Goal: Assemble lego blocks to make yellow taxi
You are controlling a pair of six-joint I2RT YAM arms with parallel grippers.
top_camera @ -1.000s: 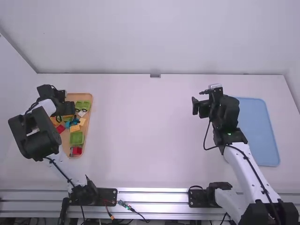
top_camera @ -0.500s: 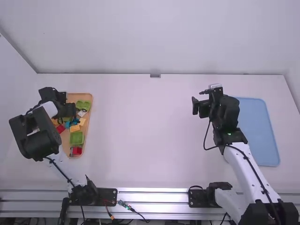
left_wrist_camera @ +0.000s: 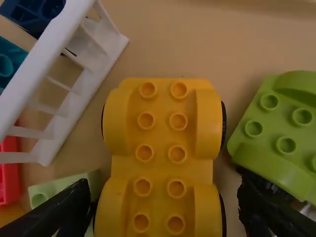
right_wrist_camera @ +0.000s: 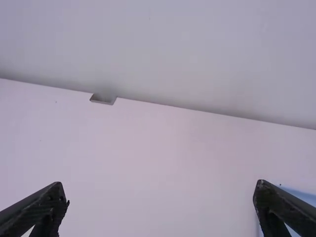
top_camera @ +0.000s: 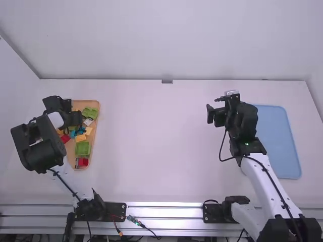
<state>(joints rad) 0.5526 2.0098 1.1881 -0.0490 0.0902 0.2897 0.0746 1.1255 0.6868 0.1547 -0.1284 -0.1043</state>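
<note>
The left gripper [left_wrist_camera: 164, 190] has moved a little down over the tray [top_camera: 94, 135], which is at the left side of the white table [top_camera: 161, 151]; the right arm [top_camera: 267, 181] has not changed its place. The left claw is spread, one finger on each side of the yellow wheeled base [left_wrist_camera: 160, 163], and I see some space beside the piece, so I judge it is not pinched. This base lies in the far part of the tray, with its studs up, between a green wheeled base [left_wrist_camera: 279, 133] and a white barred piece [left_wrist_camera: 47, 54]. A pale green block [left_wrist_camera: 54, 190] is just beside it, close to one finger. For the task, the small move down probably means that the arm is lining up to take the base of the taxi. Next, the fingers should go down evenly and close on its sides, without catching the neighbour pieces. The right gripper [right_wrist_camera: 160, 190] is also spread, with nothing in it, near the blue tray [top_camera: 282, 146] at the right. No assembling is visible on the table.
</note>
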